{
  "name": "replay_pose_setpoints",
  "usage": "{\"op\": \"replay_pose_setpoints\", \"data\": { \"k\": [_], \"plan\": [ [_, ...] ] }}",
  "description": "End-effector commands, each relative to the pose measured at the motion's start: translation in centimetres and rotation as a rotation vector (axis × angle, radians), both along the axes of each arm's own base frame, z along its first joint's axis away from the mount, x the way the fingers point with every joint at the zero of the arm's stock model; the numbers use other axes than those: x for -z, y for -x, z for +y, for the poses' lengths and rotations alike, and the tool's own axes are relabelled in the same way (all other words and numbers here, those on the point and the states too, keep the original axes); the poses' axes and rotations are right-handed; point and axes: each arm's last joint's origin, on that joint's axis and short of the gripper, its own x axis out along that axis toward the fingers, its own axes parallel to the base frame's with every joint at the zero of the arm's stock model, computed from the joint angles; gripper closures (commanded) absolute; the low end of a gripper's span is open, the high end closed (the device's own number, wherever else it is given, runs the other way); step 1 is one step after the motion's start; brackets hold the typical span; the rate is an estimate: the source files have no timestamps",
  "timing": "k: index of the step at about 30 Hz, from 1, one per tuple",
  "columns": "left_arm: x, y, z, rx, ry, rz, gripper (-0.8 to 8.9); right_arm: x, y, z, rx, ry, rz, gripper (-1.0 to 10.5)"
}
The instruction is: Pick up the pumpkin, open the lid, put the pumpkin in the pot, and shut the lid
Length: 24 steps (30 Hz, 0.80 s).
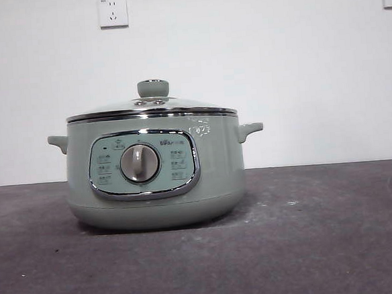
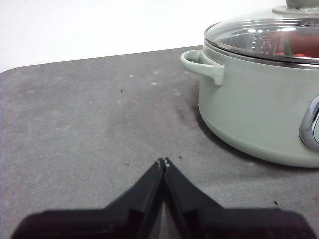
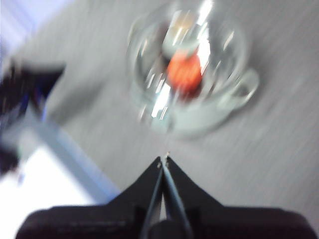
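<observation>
The sage-green pot point(image 1: 157, 183) stands on the dark table with the glass lid point(image 1: 151, 107) seated on its rim. Through the glass, the orange pumpkin point(image 3: 184, 72) shows inside the pot; a bit of its orange also shows in the left wrist view point(image 2: 301, 54). My left gripper point(image 2: 163, 162) is shut and empty, low over the table beside the pot point(image 2: 259, 109). My right gripper point(image 3: 165, 159) is shut and empty, high above the pot point(image 3: 192, 99) in a blurred picture. Neither gripper appears in the front view.
A white wall with two power sockets point(image 1: 112, 12) rises behind the table. The dark grey tabletop point(image 1: 324, 246) spreads around the pot. A dark shape of the other arm point(image 3: 27, 84) shows in the right wrist view.
</observation>
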Motion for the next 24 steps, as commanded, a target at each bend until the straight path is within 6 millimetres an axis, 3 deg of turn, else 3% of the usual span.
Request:
{"op": "replay_pose_setpoints", "data": {
  "k": [1,5,9,15,24],
  "plan": [
    [0.5,0.0,0.0,-0.005,0.01,0.02,8.17,-1.2,1.0,-1.6,0.022,-0.102,-0.16,9.5],
    [0.5,0.0,0.0,-0.006,0.01,0.02,8.17,-0.7,2.4,-3.6,0.124,-0.161,-0.293,9.5],
    [0.5,0.0,0.0,-0.006,0.01,0.02,8.17,1.7,3.1,-4.8,0.211,-0.144,-0.446,9.5],
    [0.5,0.0,0.0,-0.006,0.01,0.02,8.17,8.1,3.2,-5.7,0.296,-0.149,-0.651,9.5],
    [0.5,0.0,0.0,-0.006,0.01,0.02,8.17,18.8,2.7,-6.0,0.34,-0.15,-0.694,9.5]
  ]
}}
